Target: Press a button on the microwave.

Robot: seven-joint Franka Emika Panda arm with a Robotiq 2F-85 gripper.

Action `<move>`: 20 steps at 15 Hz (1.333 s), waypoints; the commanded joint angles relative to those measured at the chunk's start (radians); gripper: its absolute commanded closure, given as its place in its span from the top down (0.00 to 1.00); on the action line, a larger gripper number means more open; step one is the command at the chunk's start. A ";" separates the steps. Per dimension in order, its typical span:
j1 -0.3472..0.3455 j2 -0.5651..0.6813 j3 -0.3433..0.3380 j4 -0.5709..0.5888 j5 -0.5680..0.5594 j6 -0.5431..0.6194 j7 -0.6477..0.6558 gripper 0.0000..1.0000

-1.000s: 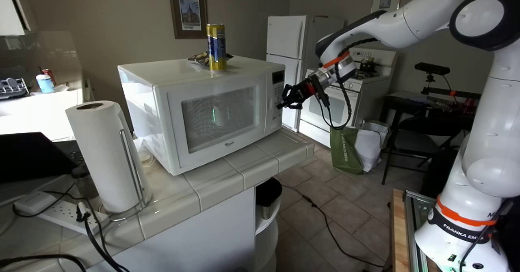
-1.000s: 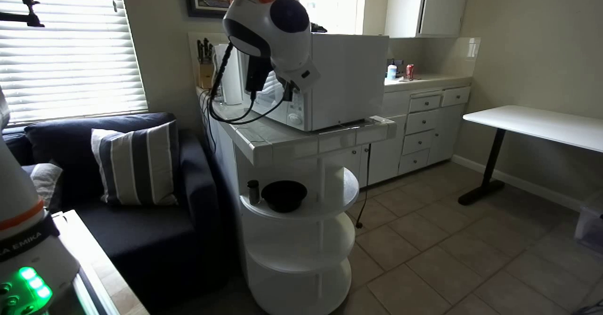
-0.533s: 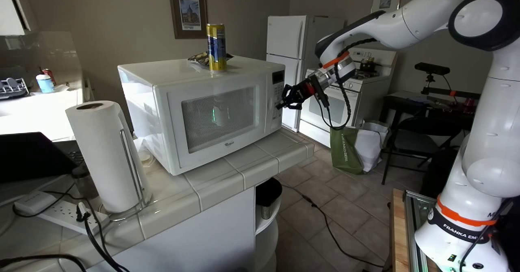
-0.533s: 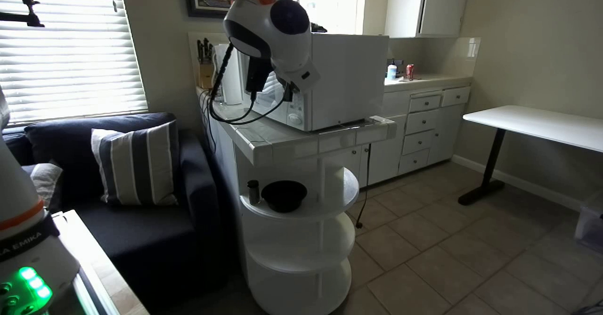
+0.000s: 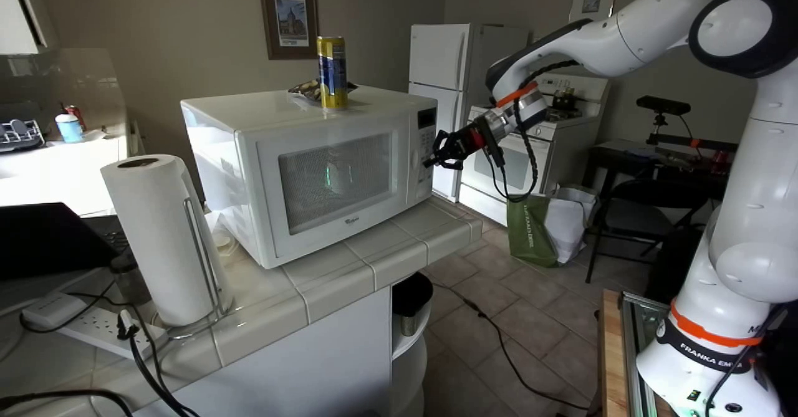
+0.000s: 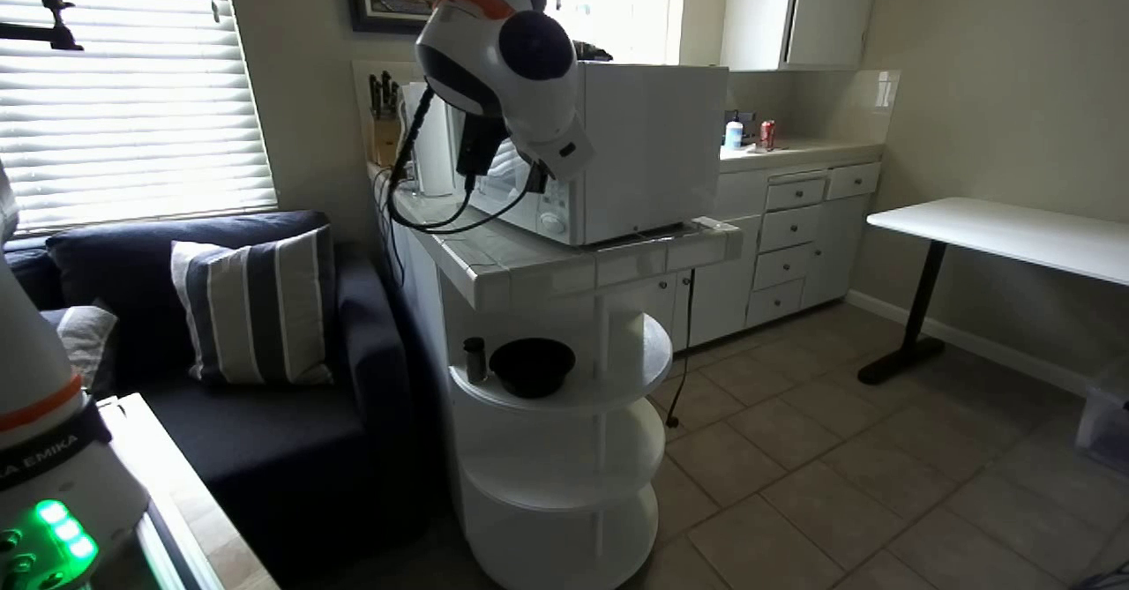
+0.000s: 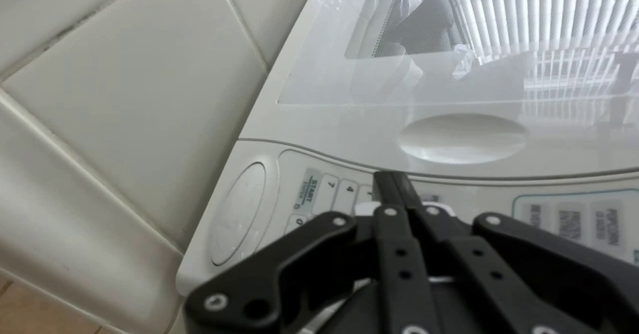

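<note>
In an exterior view, the large white boxy microwave oven with a greyish glass window (image 5: 336, 183) sits on a glossy tiled counter (image 5: 343, 264), its narrow white control panel (image 5: 427, 134) upright at the right-hand end. At or just before that panel's face is the black jointed two-finger gripper (image 5: 428, 162), pointing in at the keys. The wrist view lays the panel's long axis sideways: at left the large white oval push button (image 7: 238, 214), next the grey START key (image 7: 308, 193), next the pale number keys (image 7: 345, 196), then the black fingertips (image 7: 387, 189) — pressed together, nothing between them — and far right the grey POPCORN key (image 7: 607, 223). Whether the tips touch the panel I cannot tell. I judge a key dead ahead needs only a forward push; START would first need a shift down the panel, towards the oval button.
</note>
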 commanded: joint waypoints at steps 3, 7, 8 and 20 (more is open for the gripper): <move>0.003 0.020 0.021 0.006 0.155 0.122 -0.066 0.00; -0.001 0.004 0.019 -0.015 0.033 0.026 -0.023 0.00; -0.006 -0.005 0.015 -0.020 -0.027 -0.023 -0.003 0.00; -0.056 -0.139 -0.028 0.036 -0.640 -0.310 0.231 0.00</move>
